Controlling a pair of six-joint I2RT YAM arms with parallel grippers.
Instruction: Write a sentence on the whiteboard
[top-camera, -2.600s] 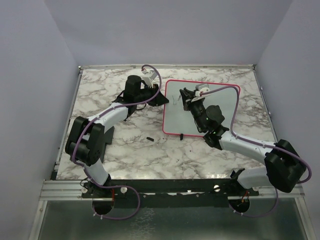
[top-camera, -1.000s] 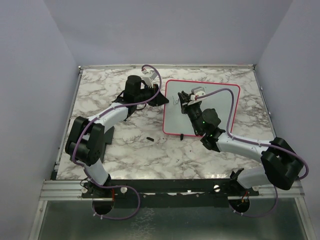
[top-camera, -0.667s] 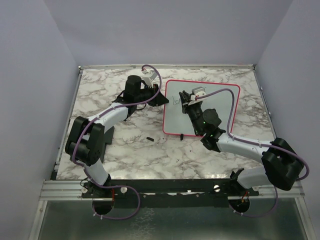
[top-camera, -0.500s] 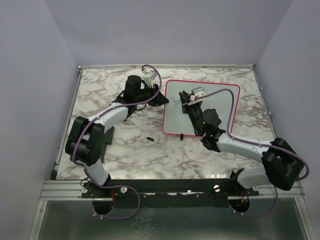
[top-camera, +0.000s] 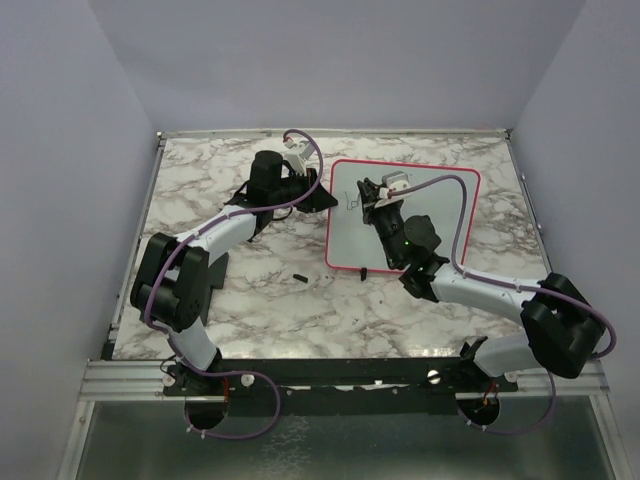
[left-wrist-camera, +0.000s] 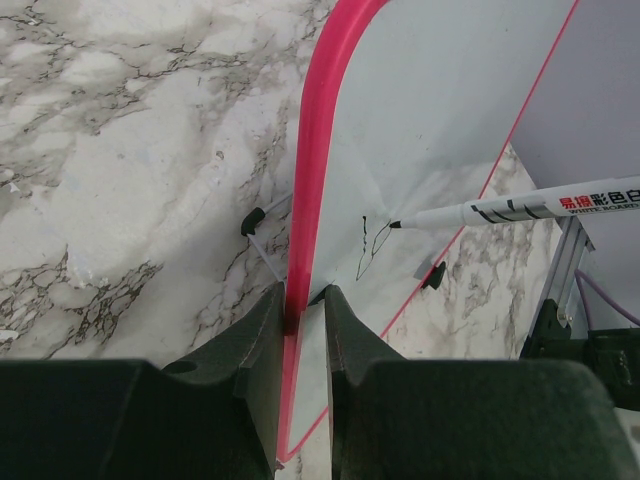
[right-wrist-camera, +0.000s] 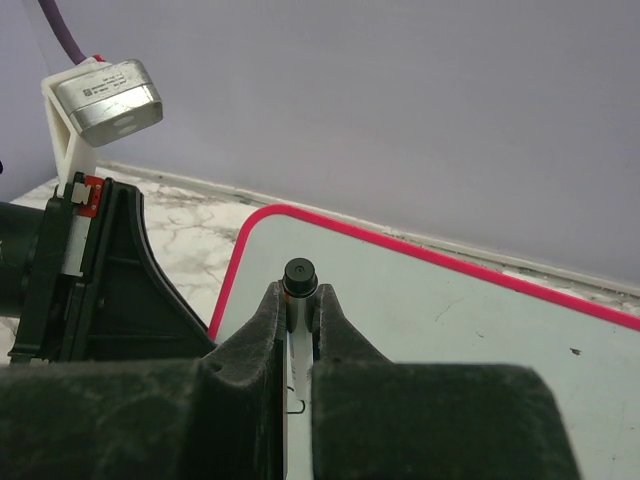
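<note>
Marble-patterned table (top-camera: 200, 190) carries the whiteboard (top-camera: 346, 238), which lies on its far half, right of the middle, with a thin red-pink frame all round. The right arm reaches over the board from the near right and hides much of its middle. The left gripper (left-wrist-camera: 303, 300) is closed on the board's left edge, one finger on each face of the frame. The right gripper (right-wrist-camera: 300, 300) is clamped tight on a white marker (left-wrist-camera: 520, 208), whose tip touches the board near that same edge. A small black clip (top-camera: 363, 272) sits on the board's near edge. A small black piece (top-camera: 299, 275) lies on the marble near the board's near left corner, apart from it. The sentence (left-wrist-camera: 370, 245) is only a few thin dark loops, just beside the marker's tip.
</note>
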